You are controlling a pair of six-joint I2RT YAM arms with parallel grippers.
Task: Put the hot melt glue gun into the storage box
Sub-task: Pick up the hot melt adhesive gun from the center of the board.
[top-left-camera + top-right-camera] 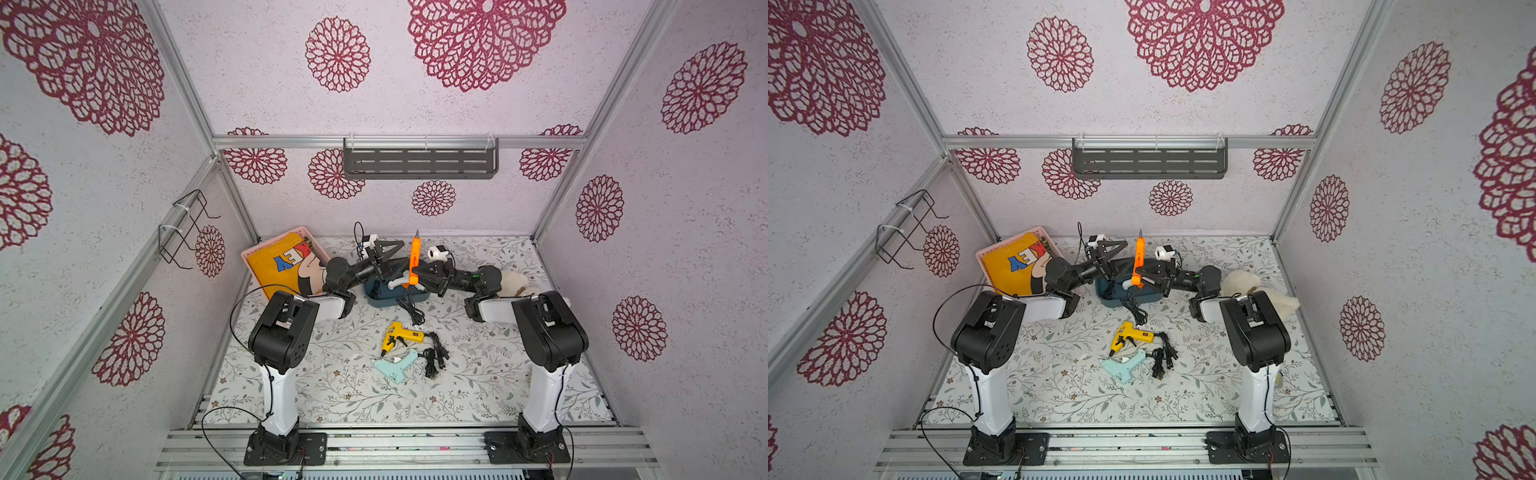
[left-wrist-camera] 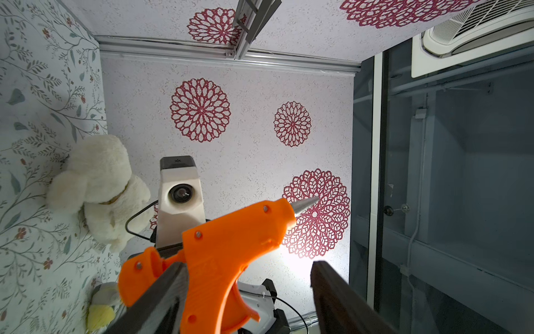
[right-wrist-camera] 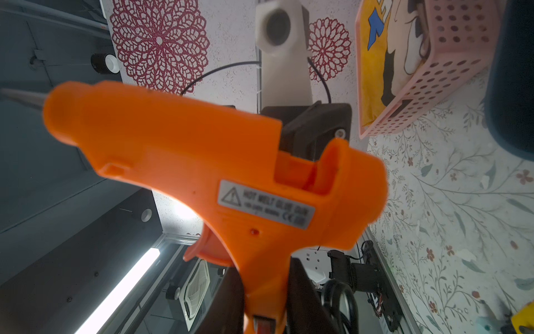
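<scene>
The right gripper [image 1: 420,273] clamps the handle of the orange hot melt glue gun [image 1: 414,257], nozzle up, directly above the storage box [image 1: 382,301]. The left gripper [image 1: 395,252], jaws spread wide, stands just beside the barrel. The step is best done by tipping the gun flat, lowering it inside the walls while minding the trailing cord [image 1: 411,309], then letting go.
</scene>
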